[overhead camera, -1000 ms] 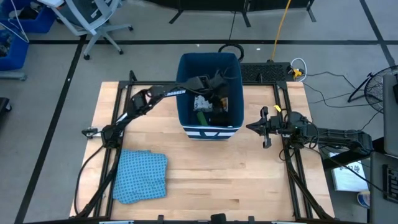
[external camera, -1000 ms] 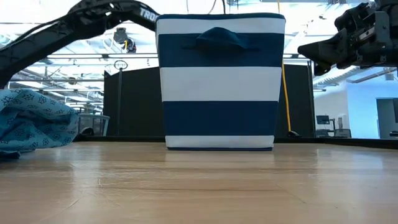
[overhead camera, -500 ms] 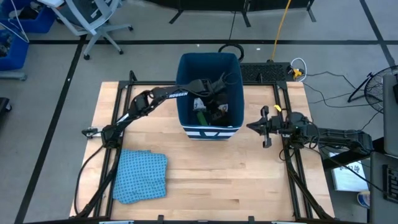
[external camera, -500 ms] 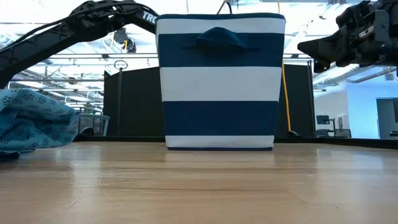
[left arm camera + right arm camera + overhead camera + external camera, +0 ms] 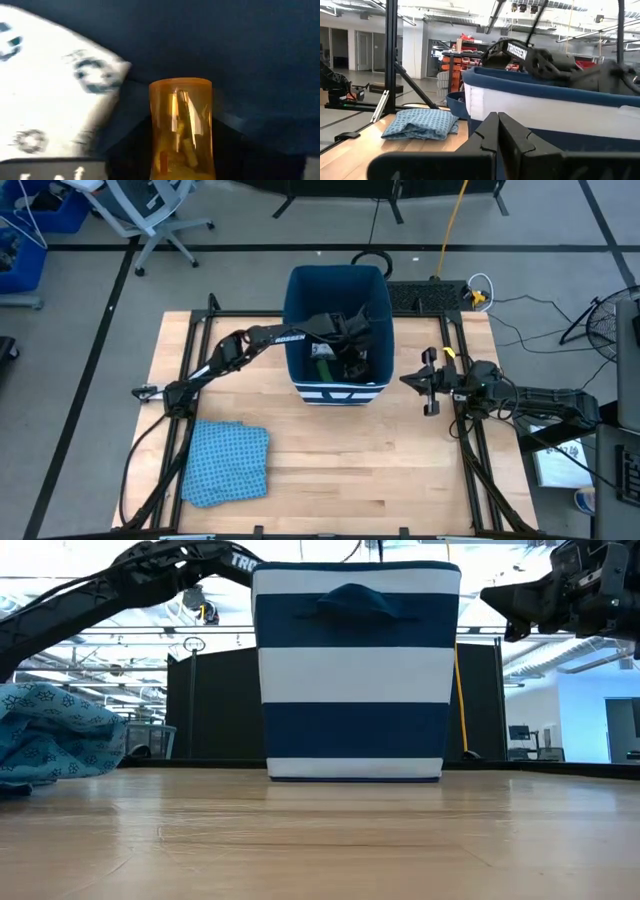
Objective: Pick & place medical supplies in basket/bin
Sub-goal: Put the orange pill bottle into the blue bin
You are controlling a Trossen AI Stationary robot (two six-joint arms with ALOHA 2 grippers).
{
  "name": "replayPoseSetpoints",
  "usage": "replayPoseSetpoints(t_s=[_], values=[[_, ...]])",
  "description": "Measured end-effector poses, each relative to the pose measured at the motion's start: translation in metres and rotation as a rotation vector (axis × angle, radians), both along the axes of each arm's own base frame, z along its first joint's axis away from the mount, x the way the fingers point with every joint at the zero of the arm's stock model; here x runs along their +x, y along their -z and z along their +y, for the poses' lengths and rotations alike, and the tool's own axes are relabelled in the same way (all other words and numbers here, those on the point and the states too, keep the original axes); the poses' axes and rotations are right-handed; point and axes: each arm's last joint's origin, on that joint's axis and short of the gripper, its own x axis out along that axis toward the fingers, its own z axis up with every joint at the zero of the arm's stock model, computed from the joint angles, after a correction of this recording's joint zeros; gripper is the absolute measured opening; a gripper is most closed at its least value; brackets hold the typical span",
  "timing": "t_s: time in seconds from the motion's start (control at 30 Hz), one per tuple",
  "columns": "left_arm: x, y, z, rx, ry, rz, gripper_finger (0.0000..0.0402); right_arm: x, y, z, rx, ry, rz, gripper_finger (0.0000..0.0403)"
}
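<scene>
Two dark arms work at a pale wooden table. The left arm carries white lettering along its forearm, partly readable as "ROSSEN" from above and "TR" from table height. It reaches over the rim of the bin, a deep dark-blue box with white stripes that stands at the table's far middle. The left gripper is down inside the bin, and its jaws are part open near an amber pill bottle, which the left wrist camera shows upright against the bin's dark inner wall. Beside the bottle lies a flat white packet with blurred dark print that cannot be read. From above, a green block and other small dark and pale supplies lie on the bin's floor, mostly hidden under the arm.

The right gripper hovers just to the right of the bin, above the table, its jaws closed together and holding nothing.

A crumpled blue patterned cloth lies on the near left part of the table, well apart from the bin. A black metal frame borders the table. Around it are grey floor, a wheeled office chair, cables, and a yellow cord. Behind the table the low camera shows a bright hall with ceiling trusses.
</scene>
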Motion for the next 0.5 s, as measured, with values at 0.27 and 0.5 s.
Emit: replayPoseSetpoints(t_s=[0.27,0.5], values=[[0.002,0.039,0.013,-0.108,-0.107,0.066,0.0149,0.000,0.001,0.000,0.043,-0.014,0.010,0.0000],[0.002,0.036,0.012,-0.076,-0.079,0.059,0.0150,0.000,0.001,0.000,0.039,-0.014,0.011,0.0000]])
